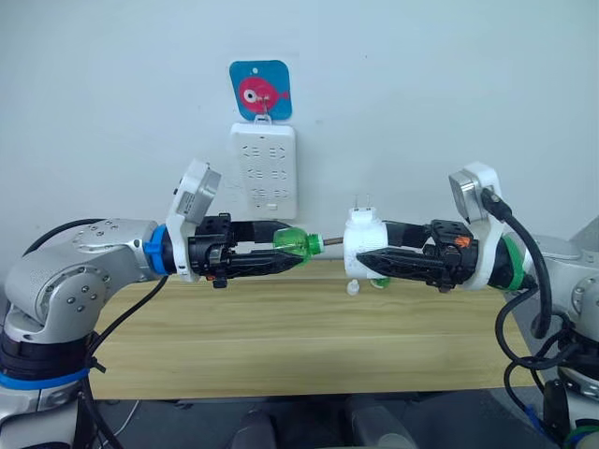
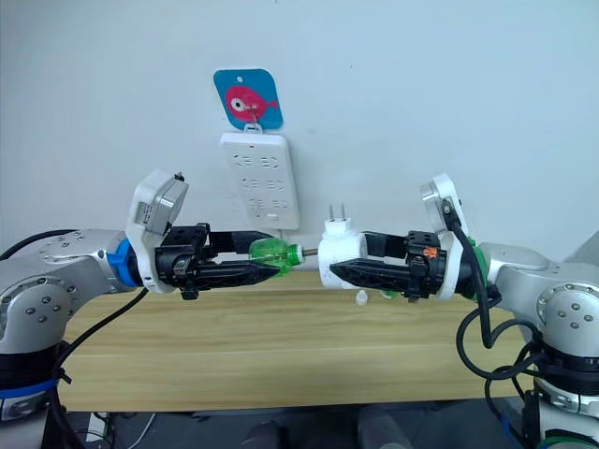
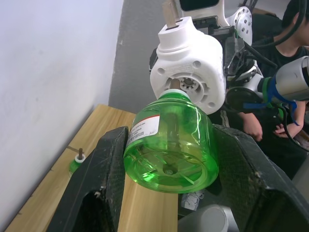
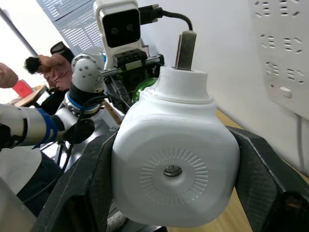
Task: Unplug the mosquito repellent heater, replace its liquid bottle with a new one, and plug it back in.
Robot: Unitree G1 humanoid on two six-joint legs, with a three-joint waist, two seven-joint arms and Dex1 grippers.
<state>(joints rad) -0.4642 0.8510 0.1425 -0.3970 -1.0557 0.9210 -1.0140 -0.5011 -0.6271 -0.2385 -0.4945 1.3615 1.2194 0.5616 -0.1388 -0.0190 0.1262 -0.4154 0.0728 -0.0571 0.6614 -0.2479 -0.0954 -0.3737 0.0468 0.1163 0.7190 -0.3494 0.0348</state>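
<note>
heater (image 1: 360, 245) first: you have it clamped in your right gripper (image 1: 360, 257), held up in the air above the wooden table (image 1: 281, 346), well off the wall strip, with its two metal prongs (image 1: 362, 201) pointing up. your left gripper (image 1: 298, 251) is clamped on a green bottle (image 1: 298, 242), lying on its side with its neck and thin wick (image 1: 331, 241) aimed at the heater. from the head views the wick tip sits just at the heater's side, the two nearly in line; you cannot tell from there whether the wick has entered the body. your left wrist view shows the bottle's base (image 3: 170, 166) facing the camera between the two black fingers (image 3: 104, 183), its white label (image 3: 143, 130) turned to one side, and beyond it the heater's round socket opening (image 3: 186, 87) right at the bottle's neck. your right wrist view shows the heater's rounded face with its small round vent hole (image 4: 172, 170) in a ring of fine ribs, gripped on both sides by the black fingers (image 4: 91, 183). behind your arms the white power strip (image 1: 264, 168) hangs on the pale wall under a blue hook plate with a pink fish (image 1: 260, 91). down on the table, below your right gripper, a small white cap (image 1: 353, 288) lies beside another green bottle (image 1: 381, 282), partly hidden by the gripper. people (image 3: 270, 96) are visible beyond the table in both wrist views.
</note>
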